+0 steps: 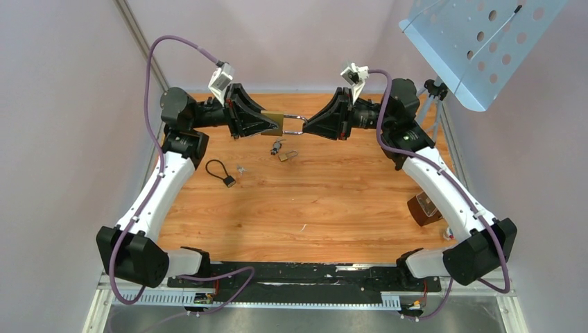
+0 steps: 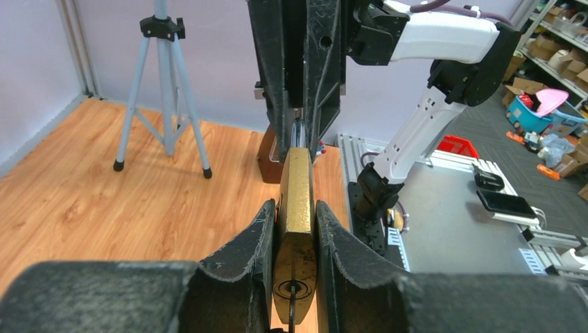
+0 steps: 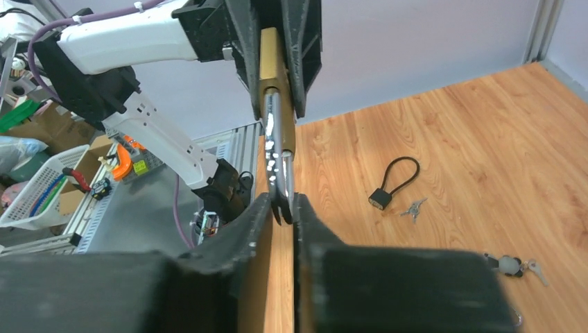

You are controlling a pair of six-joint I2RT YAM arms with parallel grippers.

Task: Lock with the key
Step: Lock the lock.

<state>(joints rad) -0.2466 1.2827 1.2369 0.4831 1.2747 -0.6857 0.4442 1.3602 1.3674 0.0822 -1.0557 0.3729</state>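
Left pincer [image 1: 279, 125] grips padlock [image 1: 272, 118] body, right pincer [image 1: 306, 127] its shackle [image 3: 277, 149].

Above far counter [image 1: 312, 208], between left end effector [image 1: 278, 126] and right end effector [image 1: 305, 129]: padlock [image 1: 272, 119]. On counter beneath: small padlock [image 1: 288, 155]. Further left: cable lock [image 1: 220, 171], keys [image 1: 240, 168] alongside.

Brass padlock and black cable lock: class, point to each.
brass padlock [image 2: 296, 201], left wrist view, narrow side of its body.
black cable lock [image 3: 378, 198], right wrist view, its square body.
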